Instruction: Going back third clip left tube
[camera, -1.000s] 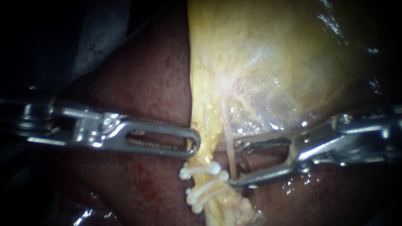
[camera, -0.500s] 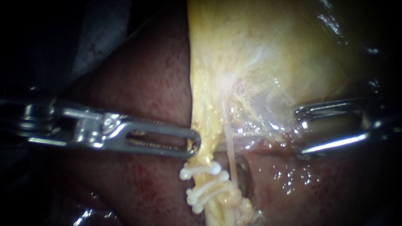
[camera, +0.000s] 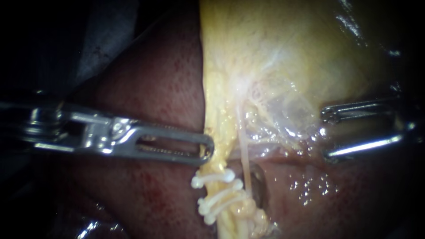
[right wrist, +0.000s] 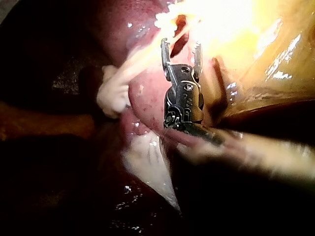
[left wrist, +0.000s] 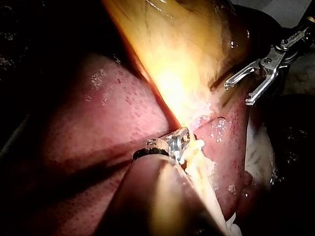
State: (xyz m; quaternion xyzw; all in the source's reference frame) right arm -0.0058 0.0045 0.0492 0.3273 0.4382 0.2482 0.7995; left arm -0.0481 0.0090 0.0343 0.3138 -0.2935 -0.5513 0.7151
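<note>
Liver (camera: 155, 79) backdrop, clips (camera: 217, 192) far from right instrument (camera: 326, 134)

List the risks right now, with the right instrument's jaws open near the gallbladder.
1. The right instrument has open jaws close beside the gallbladder's thin, wet edge; a tip might snag it.
2. The left instrument looks shut on the left tube just above the clips; any tug could strain the tube or loosen them.
3. The thin right tube lies bare nearby.
</note>
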